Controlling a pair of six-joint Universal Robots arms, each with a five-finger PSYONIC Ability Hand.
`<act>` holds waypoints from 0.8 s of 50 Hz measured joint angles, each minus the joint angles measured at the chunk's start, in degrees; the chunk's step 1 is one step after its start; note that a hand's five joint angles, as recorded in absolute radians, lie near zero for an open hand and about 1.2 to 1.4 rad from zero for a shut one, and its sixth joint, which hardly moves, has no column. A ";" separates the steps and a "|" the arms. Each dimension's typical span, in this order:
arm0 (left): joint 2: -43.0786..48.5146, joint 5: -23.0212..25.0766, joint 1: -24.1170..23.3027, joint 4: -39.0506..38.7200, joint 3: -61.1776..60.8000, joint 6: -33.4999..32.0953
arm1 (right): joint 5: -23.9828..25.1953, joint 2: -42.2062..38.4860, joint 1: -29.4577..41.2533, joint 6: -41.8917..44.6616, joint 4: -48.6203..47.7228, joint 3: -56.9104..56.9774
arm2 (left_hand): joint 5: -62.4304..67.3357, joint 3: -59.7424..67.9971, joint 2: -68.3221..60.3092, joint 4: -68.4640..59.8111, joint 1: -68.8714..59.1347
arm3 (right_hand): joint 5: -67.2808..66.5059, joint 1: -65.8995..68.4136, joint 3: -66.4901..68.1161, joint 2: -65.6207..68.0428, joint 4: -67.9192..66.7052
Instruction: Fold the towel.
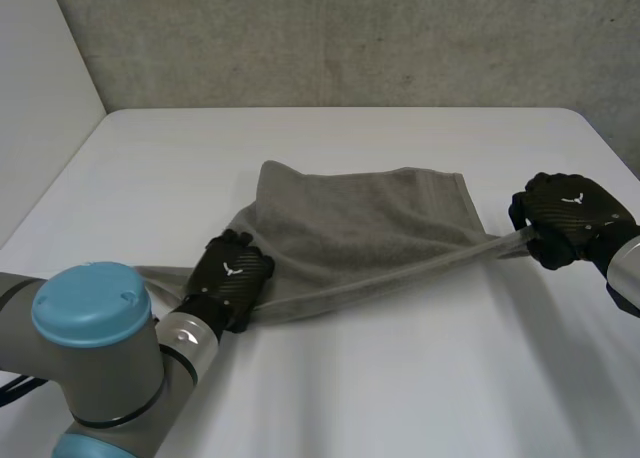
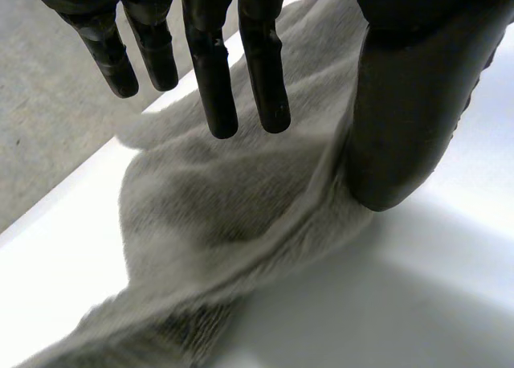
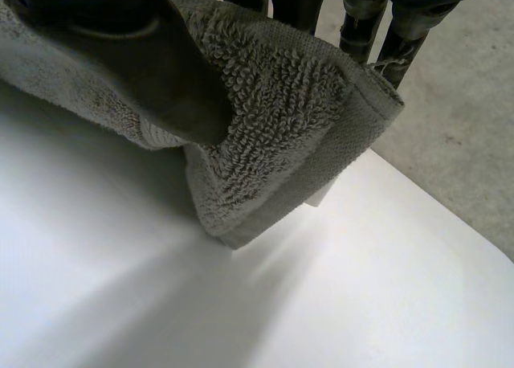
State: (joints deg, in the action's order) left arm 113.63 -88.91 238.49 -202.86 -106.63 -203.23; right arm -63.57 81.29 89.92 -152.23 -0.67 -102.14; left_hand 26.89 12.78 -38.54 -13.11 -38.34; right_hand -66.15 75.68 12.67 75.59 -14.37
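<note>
No lettering is legible; a small white emblem marks the left hand (image 1: 233,270) and right hand (image 1: 572,216).

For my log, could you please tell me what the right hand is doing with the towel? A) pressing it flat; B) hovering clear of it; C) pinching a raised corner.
C: the right hand pinches a corner of the towel between thumb and fingers, above the table.

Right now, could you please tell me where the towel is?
In the head view the towel lies across the table, stretched between the hands: the left hand sits on its near-left edge and the right hand pinches its right corner.
</note>
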 measured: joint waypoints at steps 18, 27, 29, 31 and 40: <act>0.27 -0.24 4.96 0.08 -1.27 -0.27 | -0.22 -0.46 -3.33 -1.24 0.06 0.58 | 2.33 0.00 -0.31 0.00 -0.51 | 0.00 0.00 0.00 0.00 0.00; 2.31 -0.19 7.05 -0.05 -0.02 -0.54 | -0.27 -0.58 -4.59 -1.14 0.07 0.85 | 16.11 0.00 -15.03 0.00 -14.83 | 0.00 0.00 0.00 0.00 0.00; 2.46 -0.20 7.70 -0.04 0.12 -0.58 | -0.24 -0.55 -5.04 -1.11 0.09 0.95 | 22.11 0.00 -21.05 0.00 -20.87 | 0.00 0.00 0.00 0.00 0.00; 2.41 -0.20 8.42 0.00 0.20 -0.63 | -0.19 -0.47 -5.58 -1.08 0.23 1.10 | 29.17 0.00 -27.60 0.00 -27.61 | 0.00 0.00 0.00 0.00 0.00; -1.43 -0.27 9.60 0.75 -0.70 -0.76 | 0.65 0.23 -7.21 -0.51 4.01 1.62 | 38.07 0.00 -37.69 0.00 -33.50 | 0.00 0.00 0.00 0.00 0.00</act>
State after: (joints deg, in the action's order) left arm 112.20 -89.19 248.09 -202.11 -107.33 -203.99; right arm -62.92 81.52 82.71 -152.74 3.34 -100.52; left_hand 64.96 12.78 -76.23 -13.11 -71.84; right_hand -66.15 75.68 12.68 75.59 -14.37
